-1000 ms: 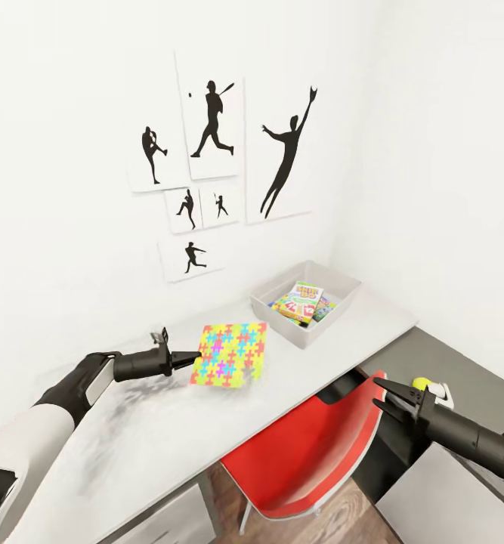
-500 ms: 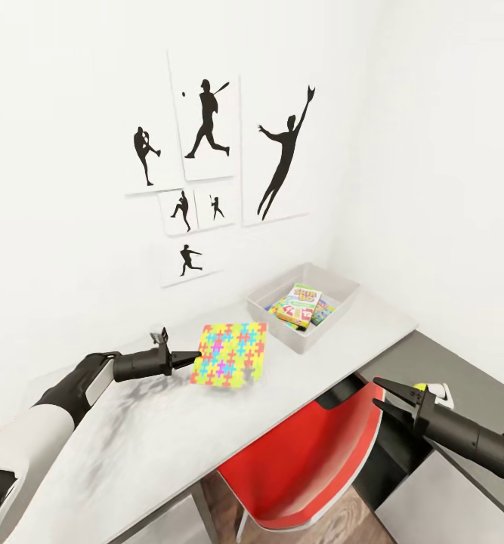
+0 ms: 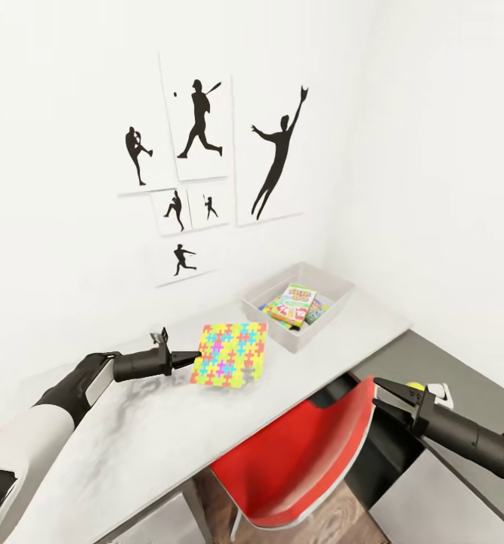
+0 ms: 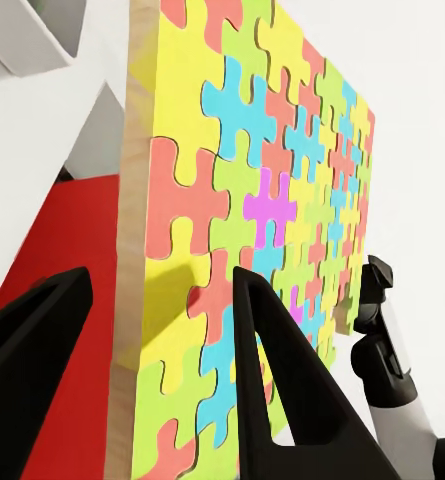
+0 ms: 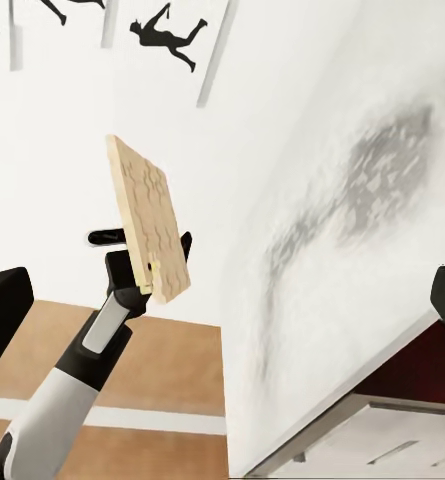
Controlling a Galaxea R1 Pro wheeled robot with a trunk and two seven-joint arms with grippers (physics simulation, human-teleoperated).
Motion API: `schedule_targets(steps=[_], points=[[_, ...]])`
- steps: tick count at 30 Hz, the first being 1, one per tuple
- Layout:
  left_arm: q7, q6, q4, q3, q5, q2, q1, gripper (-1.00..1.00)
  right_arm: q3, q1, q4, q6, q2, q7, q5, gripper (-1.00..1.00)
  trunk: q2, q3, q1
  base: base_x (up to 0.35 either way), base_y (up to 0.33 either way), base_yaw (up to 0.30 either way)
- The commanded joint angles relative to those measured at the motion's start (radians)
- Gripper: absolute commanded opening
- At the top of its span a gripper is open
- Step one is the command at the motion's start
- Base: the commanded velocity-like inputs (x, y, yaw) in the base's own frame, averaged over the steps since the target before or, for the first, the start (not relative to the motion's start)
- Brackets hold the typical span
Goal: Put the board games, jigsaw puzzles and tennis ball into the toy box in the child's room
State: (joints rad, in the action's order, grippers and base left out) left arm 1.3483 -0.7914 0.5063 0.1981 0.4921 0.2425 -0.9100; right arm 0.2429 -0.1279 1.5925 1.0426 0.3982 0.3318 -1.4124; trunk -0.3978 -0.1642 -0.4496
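A child's room is suggested by sports silhouette pictures (image 3: pixel 206 162), a toy box (image 3: pixel 297 304) and a desk (image 3: pixel 206 423).

Puzzle (image 5: pixel 150 218) in left gripper (image 5: pixel 147 268)

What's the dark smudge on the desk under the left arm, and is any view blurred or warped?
Head view: the smudge is a soft mottled shadow on the table below the left tool holding the jigsaw puzzle; wall lines lean, wide-angle. Right wrist view: same blotchy shadow on the tabletop, image sharp. Left wrist view: puzzle close, crisp, strongly foreshortened.
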Motion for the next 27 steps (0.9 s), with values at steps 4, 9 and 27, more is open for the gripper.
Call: schedule_targets(steps=[4, 9, 27], points=[[0.002, -0.009, 0.0, 0.005, 0.005, 0.002, -0.001, -1.0, 0.001, -0.001, 0.0, 0.002, -0.001, 0.01, 0.01, 1.0, -0.002, -0.002, 0.0, -0.092, -0.174, 0.0], [0.003, -0.009, 0.001, 0.007, 0.003, 0.002, -0.001, -1.0, 0.003, -0.001, 0.0, 0.003, 0.0, 0.009, 0.01, 1.0, -0.002, -0.002, 0.0, -0.014, -0.048, 0.0], [0.002, -0.009, 0.001, 0.007, 0.003, 0.003, -0.001, -1.0, 0.001, -0.001, 0.0, 0.003, -0.001, 0.009, 0.01, 1.0, -0.002, -0.002, 0.0, 0.077, -0.098, -0.002]])
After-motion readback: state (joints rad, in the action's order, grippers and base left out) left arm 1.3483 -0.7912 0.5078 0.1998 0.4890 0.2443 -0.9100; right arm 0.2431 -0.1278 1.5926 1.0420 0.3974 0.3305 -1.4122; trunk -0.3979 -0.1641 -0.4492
